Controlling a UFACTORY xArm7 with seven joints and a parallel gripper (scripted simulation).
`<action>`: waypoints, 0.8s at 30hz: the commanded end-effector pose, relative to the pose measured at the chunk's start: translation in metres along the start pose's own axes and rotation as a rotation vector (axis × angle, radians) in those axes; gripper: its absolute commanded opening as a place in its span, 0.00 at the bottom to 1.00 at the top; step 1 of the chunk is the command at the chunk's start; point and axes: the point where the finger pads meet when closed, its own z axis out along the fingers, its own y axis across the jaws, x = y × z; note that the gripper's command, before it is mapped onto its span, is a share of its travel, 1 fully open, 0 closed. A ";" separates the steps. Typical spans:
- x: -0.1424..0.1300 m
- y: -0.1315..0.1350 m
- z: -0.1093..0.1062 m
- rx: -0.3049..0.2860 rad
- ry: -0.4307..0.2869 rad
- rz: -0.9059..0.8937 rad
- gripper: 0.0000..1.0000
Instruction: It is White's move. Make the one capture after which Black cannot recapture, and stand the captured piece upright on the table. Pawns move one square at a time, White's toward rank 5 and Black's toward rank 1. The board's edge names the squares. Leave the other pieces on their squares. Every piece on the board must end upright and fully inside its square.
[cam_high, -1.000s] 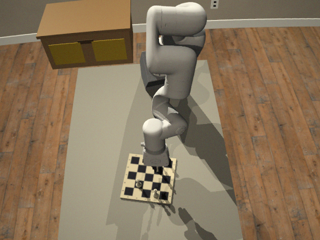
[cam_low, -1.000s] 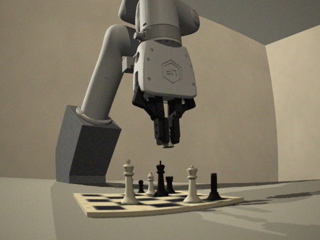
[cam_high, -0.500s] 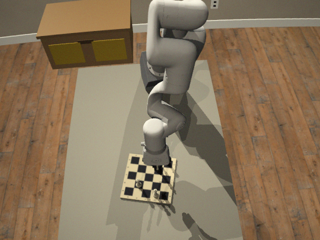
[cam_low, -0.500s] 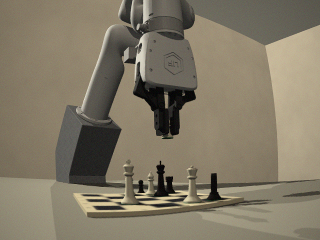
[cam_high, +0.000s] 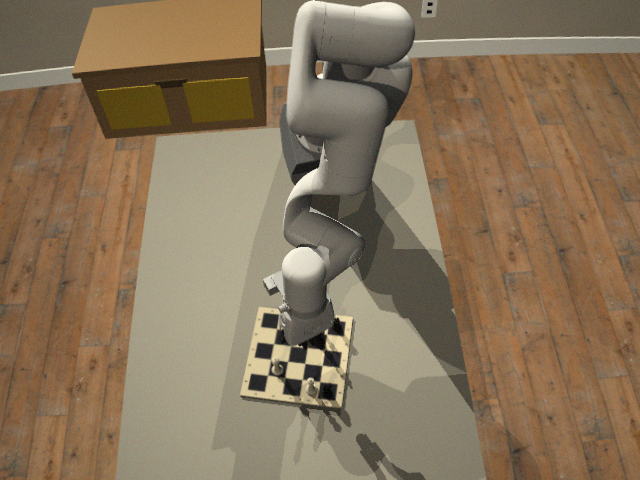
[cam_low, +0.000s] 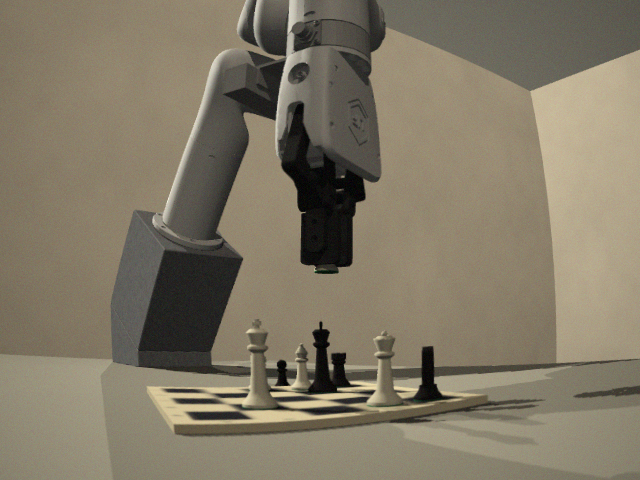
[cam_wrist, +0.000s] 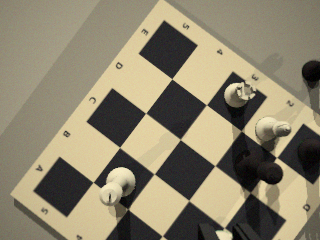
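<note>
A brown cabinet (cam_high: 173, 36) with two yellow front panels stands near a white wall outlet (cam_high: 429, 7).

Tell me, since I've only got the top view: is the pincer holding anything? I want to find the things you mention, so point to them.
Observer: Yes, the pincer (cam_low: 326, 263) (cam_wrist: 224, 231) is shut on a pale piece (cam_low: 326, 269) (cam_wrist: 223, 235) with a green underside; I can't tell its type.

Operator: Okay, is it touching the board?

Observer: No, the exterior view shows it well above the board (cam_high: 257, 326) (cam_low: 222, 421) (cam_wrist: 77, 120).

Operator: And what's beyond the E edge, under the arm?

Observer: A black pawn (cam_low: 281, 373) (cam_wrist: 311, 71), upright on the table.
</note>
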 end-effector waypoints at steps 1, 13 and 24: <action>-0.003 -0.018 -0.001 -0.007 -0.025 -0.278 0.00; -0.003 -0.034 0.000 0.005 -0.017 -0.786 0.00; -0.003 -0.034 0.000 -0.006 -0.042 -0.909 0.00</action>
